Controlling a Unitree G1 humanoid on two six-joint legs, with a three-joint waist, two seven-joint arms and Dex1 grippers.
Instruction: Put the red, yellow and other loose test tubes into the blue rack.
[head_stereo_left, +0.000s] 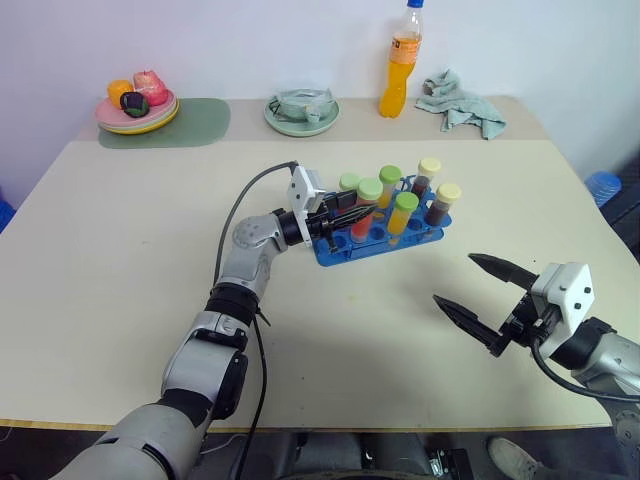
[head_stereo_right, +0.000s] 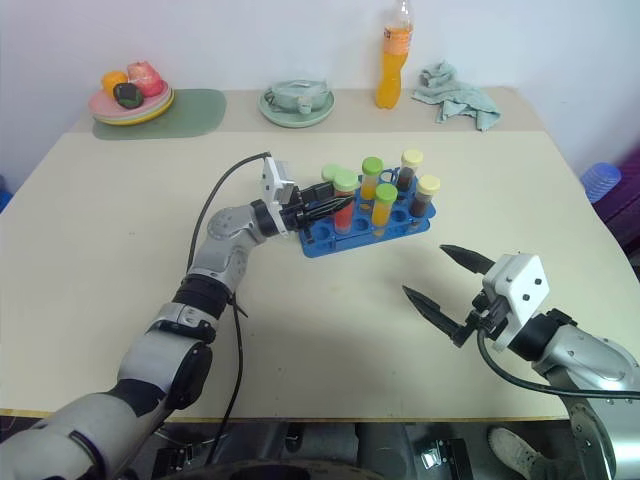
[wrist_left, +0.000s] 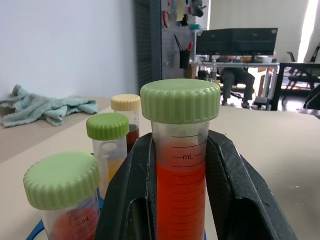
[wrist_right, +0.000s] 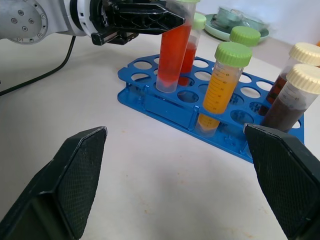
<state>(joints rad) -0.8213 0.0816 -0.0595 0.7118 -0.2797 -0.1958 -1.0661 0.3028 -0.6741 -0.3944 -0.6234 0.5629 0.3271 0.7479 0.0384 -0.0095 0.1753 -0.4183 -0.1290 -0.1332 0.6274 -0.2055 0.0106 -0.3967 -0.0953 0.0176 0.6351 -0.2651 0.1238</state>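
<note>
- The left gripper is clenched on a red tube with a green cap, standing upright in a hole of the blue rack at the rack's 9 o'clock end.
- Five more capped tubes stand in the rack.
- The right gripper hangs released, fingers wide, well apart at the rack's 5 o'clock.

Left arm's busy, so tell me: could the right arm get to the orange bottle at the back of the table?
Probably not from here. The open right pincer hangs near the front edge, and the orange bottle stands far back, beyond the blue rack.
</note>
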